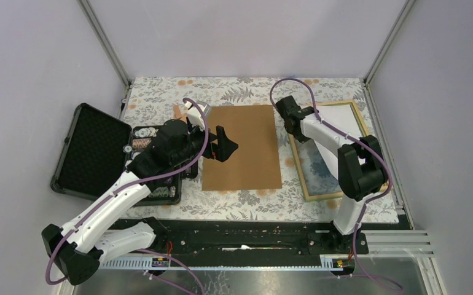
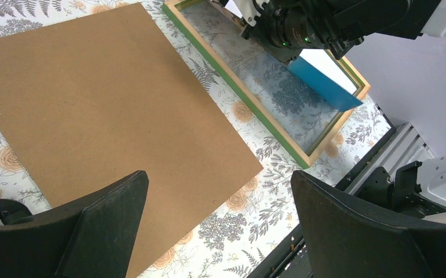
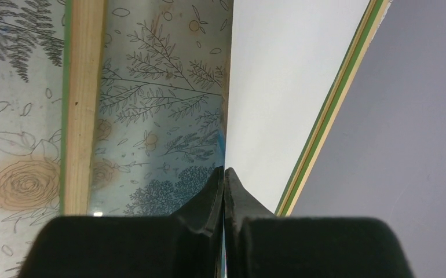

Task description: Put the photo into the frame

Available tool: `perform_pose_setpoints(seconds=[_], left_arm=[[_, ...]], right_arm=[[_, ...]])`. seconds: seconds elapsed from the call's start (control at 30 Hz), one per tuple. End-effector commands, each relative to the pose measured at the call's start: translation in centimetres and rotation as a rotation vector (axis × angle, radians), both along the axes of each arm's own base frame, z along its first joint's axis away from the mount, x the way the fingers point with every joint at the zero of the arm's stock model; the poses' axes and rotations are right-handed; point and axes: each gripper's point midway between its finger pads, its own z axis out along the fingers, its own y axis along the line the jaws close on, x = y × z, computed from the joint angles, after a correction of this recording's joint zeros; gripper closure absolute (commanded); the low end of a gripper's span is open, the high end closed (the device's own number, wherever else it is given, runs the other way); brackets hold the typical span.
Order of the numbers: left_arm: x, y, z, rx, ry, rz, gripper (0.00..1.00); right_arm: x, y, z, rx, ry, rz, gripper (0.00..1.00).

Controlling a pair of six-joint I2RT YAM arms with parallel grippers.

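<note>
Black fingers (image 3: 206, 202) of the right pincer (image 3: 224, 171) are filling the bottom of the right wrist view. They are pressing fully together on one long edge of the photo (image 3: 290, 87). That print is showing its plain white back upward. From the left wrist view its blue face (image 2: 325, 87) is peeking out underneath, so the gripped edge is riding up off the glass while the sheet is tilting down toward the right rail of the frame (image 2: 249, 98).

Looking from above, the frame (image 1: 298, 169) is lying flat on the right side of the tabletop (image 1: 246, 203), with its wood side up and green showing along its outer edge. The flowered cloth is showing through its glass. The photo (image 1: 338, 120) is sitting over the right part of the frame, with the right pincer (image 1: 297, 128) at its left edge.

Over in the middle, a brown backing board (image 1: 241, 147) is lying flat. The left pincer (image 1: 225, 144) is hovering above the board's left part. Its jaws are standing as wide apart as they go and are gripping nothing. In its own wrist view (image 2: 219, 176) the two dark fingers are framing the board's corner.

At the left edge, an open black case (image 1: 93, 153) is lying with rows of chips (image 1: 143, 144) partly hidden under the left arm.
</note>
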Motion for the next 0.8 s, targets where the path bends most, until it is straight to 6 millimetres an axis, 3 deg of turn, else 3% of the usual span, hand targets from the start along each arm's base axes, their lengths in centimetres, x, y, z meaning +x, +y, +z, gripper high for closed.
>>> perform_pose_setpoints(seconds=[0.0, 0.27, 0.53, 0.77], left_arm=[[0.6, 0.1, 0.3, -0.005, -0.024, 0.008, 0.01], [0.8, 0.0, 0.0, -0.002, -0.011, 0.006, 0.01], [1.1, 0.1, -0.4, -0.004, 0.000, 0.008, 0.01], [1.2, 0.2, -0.5, -0.004, 0.003, 0.014, 0.01]], right_arm=[[1.2, -1.1, -0.3, -0.023, -0.030, -0.016, 1.00], [1.1, -3.1, -0.4, -0.047, -0.038, -0.071, 1.00], [1.4, -2.9, -1.6, -0.023, -0.047, -0.085, 1.00], [1.0, -1.2, -2.4, 0.103, -0.022, -0.092, 0.65]])
